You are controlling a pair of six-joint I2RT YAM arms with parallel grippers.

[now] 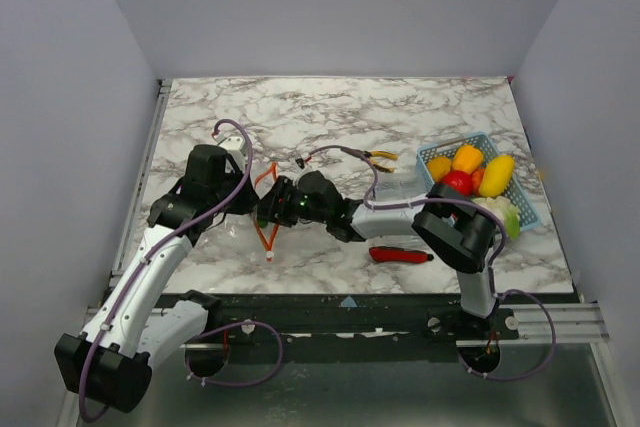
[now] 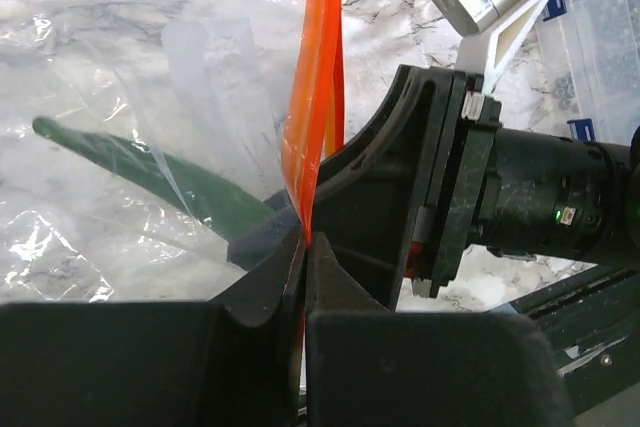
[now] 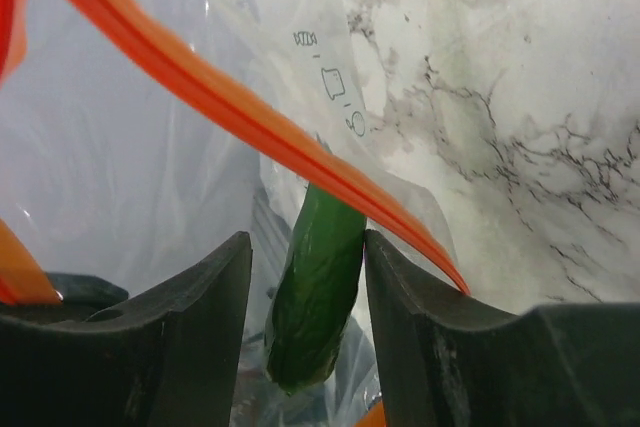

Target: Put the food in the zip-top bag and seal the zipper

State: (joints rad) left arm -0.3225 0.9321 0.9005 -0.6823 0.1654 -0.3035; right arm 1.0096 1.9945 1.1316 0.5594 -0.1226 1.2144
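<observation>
Light in the overhead view is soft, even and fairly bright, seemingly from above. The marble table (image 1: 400, 117) shows only faint, diffuse shadows beneath the arms, and the strip below its near edge is dimmer. Detail there is small but sharp. In the left wrist view the zip-top bag (image 2: 120, 97) carries white glare patches, the zipper (image 2: 315, 67) glows with light passing through it, and the left gripper (image 2: 303, 247) reads near-black and soft. In the right wrist view the right gripper (image 3: 305, 242), close to the lens, is out of focus, and the green piece (image 3: 315, 327) bears a dull sheen.
</observation>
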